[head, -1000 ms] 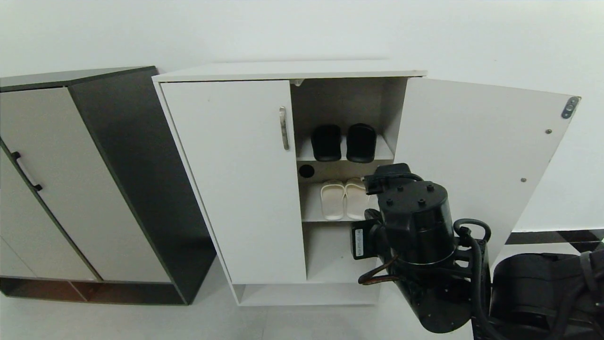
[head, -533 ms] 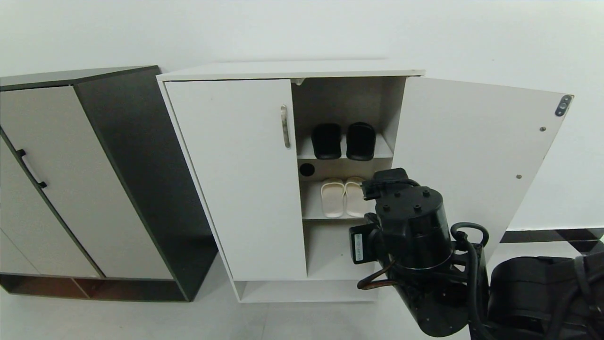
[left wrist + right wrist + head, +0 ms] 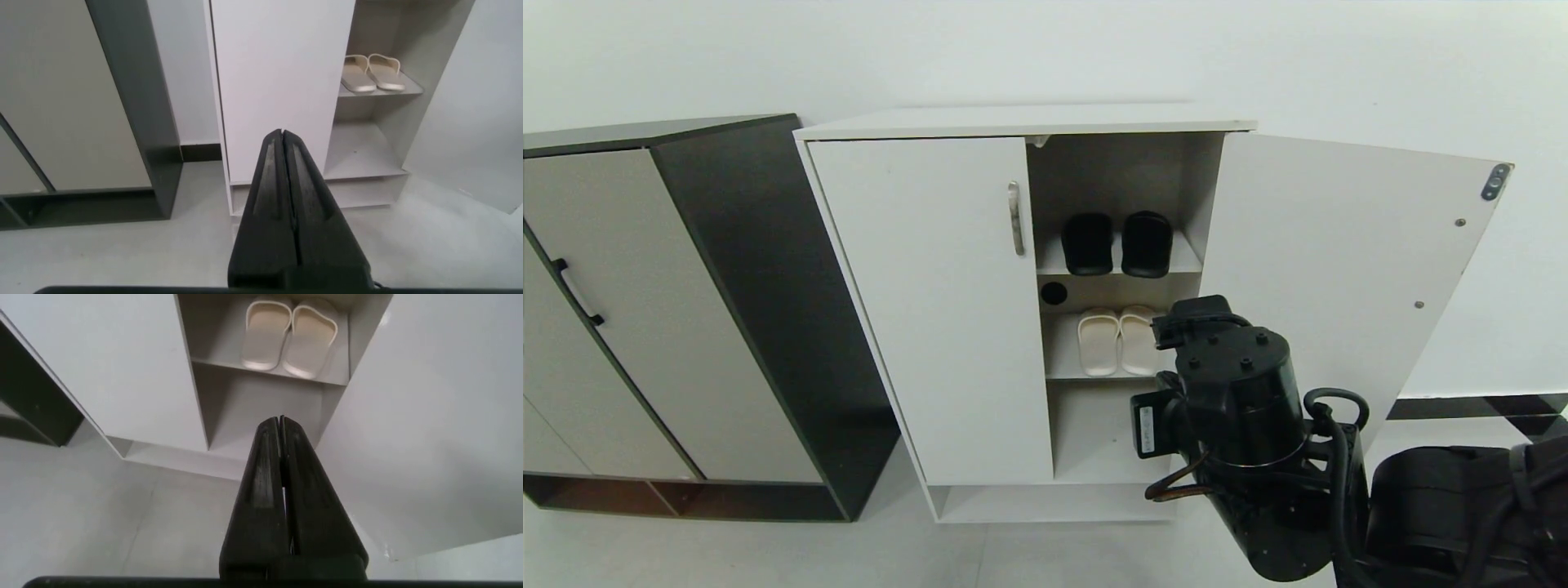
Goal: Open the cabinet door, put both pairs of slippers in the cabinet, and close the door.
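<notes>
The white cabinet [image 3: 1013,122] has its right door [image 3: 1339,261] swung wide open and its left door [image 3: 931,310] closed. A black pair of slippers [image 3: 1117,243] rests on the upper shelf. A white pair of slippers [image 3: 1117,341] [image 3: 373,72] [image 3: 290,327] lies on the middle shelf. My right arm [image 3: 1233,392] hangs in front of the open side, its top just right of the white pair. The right gripper [image 3: 280,425] is shut and holds nothing, facing the lower shelves. My left gripper [image 3: 282,139] is also shut and bare, in front of the closed door's lower part.
A dark grey cabinet [image 3: 727,286] with pale doors stands to the left of the white cabinet, with a gap between them. The open door juts out to the right of my right arm. Pale bare floor [image 3: 768,555] lies before both cabinets.
The whole head view shifted slightly, so the camera moved. My right arm sits a little lower in the view. Slippers and doors are unchanged.
</notes>
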Available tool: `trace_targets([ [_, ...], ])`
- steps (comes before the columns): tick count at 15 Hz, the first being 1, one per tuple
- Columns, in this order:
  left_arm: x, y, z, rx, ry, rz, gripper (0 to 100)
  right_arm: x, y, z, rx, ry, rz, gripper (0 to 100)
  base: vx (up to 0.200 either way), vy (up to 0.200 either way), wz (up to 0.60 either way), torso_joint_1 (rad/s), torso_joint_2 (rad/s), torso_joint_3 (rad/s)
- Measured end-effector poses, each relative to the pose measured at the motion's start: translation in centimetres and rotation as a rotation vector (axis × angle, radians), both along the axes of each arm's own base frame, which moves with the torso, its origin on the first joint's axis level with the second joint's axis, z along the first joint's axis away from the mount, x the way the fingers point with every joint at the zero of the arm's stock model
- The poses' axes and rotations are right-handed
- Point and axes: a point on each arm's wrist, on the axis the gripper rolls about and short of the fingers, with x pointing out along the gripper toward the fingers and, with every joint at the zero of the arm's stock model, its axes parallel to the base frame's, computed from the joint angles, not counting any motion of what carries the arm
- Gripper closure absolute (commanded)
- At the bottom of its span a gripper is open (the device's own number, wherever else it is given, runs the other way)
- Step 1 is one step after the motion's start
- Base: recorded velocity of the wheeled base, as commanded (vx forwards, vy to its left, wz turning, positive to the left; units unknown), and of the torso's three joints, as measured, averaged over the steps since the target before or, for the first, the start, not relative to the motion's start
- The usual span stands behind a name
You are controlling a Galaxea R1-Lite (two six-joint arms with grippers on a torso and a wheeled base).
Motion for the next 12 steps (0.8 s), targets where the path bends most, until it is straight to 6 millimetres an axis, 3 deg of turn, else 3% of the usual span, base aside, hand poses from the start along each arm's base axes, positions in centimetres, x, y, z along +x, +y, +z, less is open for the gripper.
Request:
trace_targets([
  [2, 0.0, 0.0, 0.0, 0.0, 0.0, 0.0, 100, 0.18, -0.2, -0.14, 0.009, 0.004, 0.015, 100, 0.0, 0.0, 0.0, -0.001, -0.03, -0.028],
  [5, 0.0, 0.0, -0.03, 0.0, 0.003, 0.0, 100, 0.21, -0.4, -0.34, 0.008, 0.007, 0.017, 100, 0.0, 0.0, 0.0, 0.028, -0.22, -0.284],
  [12, 0.0, 0.0, 0.01, 0.0, -0.001, 0.0, 100, 0.24, -0.51, -0.37, 0.004, 0.008, 0.015, 100, 0.0, 0.0, 0.0, 0.089, -0.47, -0.35],
])
